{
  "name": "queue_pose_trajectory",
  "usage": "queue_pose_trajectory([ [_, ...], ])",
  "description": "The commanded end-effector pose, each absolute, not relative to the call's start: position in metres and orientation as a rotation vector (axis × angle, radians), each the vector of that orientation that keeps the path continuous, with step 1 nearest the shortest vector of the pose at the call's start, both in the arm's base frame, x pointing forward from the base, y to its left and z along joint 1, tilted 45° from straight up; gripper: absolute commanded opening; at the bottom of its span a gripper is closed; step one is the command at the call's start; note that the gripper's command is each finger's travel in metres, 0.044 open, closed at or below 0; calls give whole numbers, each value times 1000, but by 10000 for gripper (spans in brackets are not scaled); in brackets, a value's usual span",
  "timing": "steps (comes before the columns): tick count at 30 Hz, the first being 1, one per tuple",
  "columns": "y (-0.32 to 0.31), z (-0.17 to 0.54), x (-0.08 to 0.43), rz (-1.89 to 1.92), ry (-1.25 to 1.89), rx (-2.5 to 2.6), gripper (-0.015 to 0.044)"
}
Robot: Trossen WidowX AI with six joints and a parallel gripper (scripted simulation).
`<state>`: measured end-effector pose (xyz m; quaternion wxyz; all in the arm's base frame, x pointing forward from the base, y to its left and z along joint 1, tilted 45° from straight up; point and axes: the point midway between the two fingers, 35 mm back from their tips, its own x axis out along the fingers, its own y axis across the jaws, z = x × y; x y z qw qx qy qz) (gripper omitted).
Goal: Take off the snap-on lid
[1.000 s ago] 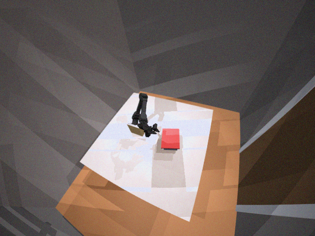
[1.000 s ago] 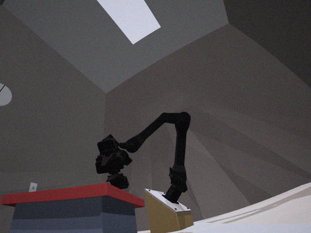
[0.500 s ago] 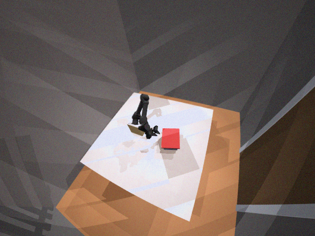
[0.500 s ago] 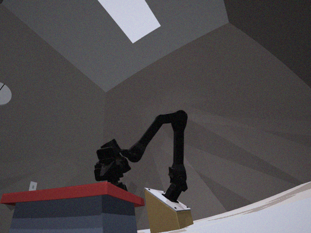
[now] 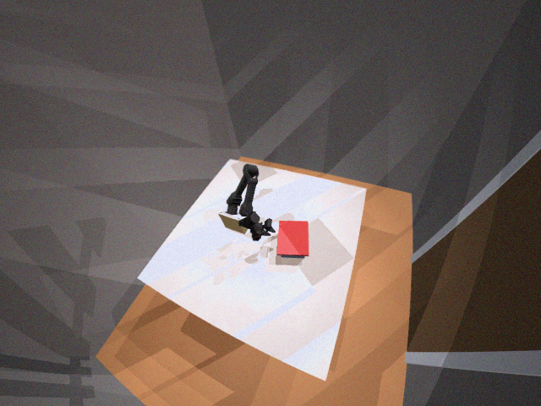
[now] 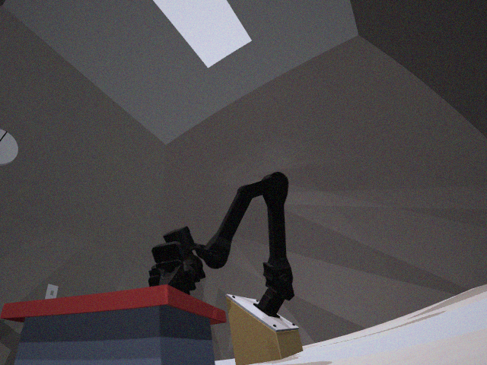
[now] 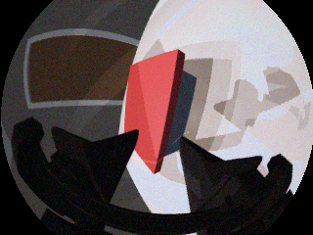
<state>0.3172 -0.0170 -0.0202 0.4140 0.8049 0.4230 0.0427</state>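
The red lid (image 5: 292,237) (image 6: 98,301) (image 7: 153,88) sits flat on top of the dark blue storage box (image 6: 94,334) (image 7: 187,95) and covers its top, its rim overhanging the walls. The box stands on the white table covering. My gripper (image 5: 272,230) (image 7: 158,137) is open and empty, fingers partly apart, beside the lid's side that faces the arm base. In the wrist view the lid and box lie ahead of and between the two fingertips, and no contact shows. In the exterior view the fingertips are hidden behind the lid.
The arm base stands on a wedge-shaped yellowish block (image 5: 232,223) (image 6: 256,334) near the box. The white covering (image 5: 262,301) lies on a wooden table (image 5: 379,279), whose edges show around it. Shadows fall around the box.
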Motion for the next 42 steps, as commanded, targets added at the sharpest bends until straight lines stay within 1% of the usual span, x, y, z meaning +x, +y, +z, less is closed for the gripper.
queue_pose_trajectory([
  [1,-12,-25,320,93,1071,2026,235],
  [40,33,-40,357,104,1065,2035,235],
  [42,33,-40,357,104,1065,2035,222],
])
